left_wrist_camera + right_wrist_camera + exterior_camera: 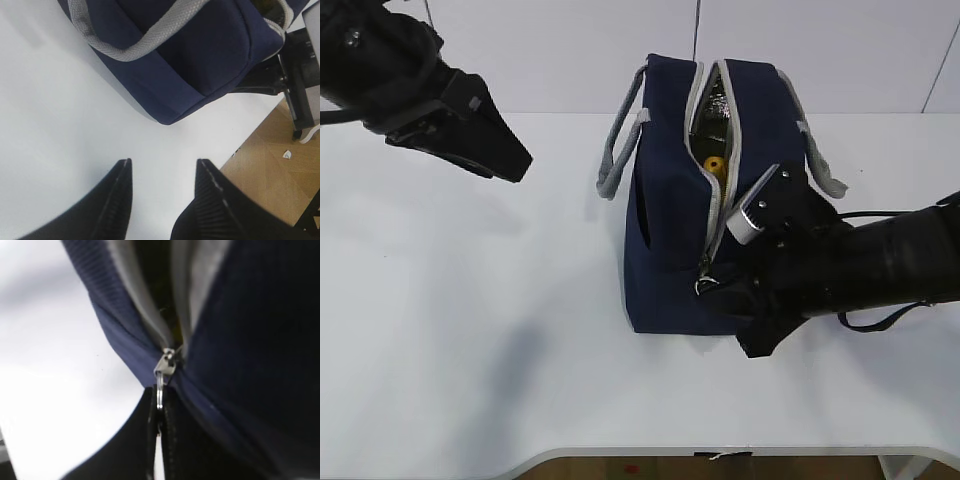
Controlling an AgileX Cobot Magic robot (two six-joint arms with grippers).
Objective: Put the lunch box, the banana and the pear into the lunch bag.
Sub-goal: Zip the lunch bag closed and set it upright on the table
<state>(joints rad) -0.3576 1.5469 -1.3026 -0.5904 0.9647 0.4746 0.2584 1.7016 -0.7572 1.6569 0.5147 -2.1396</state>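
The navy lunch bag (670, 230) stands on the white table with its grey zipper parted along the top. Through the gap shows a yellow-orange rounded fruit (715, 165), which looks like the pear. The lunch box and the banana are hidden. My right gripper (715, 290) is at the bag's near end, and in the right wrist view it (159, 392) is shut on the zipper's ring pull (160, 387), against the bag's blue cloth (260, 340). My left gripper (515, 165) hangs above the table to the bag's left, open and empty (162, 167), with the bag (200, 60) ahead of it.
Grey strap handles (615, 160) droop on both sides of the bag. The table's front edge (720, 455) runs close below the bag, with wooden floor (280, 165) beyond it. The right arm (880, 265) lies across the table's right side.
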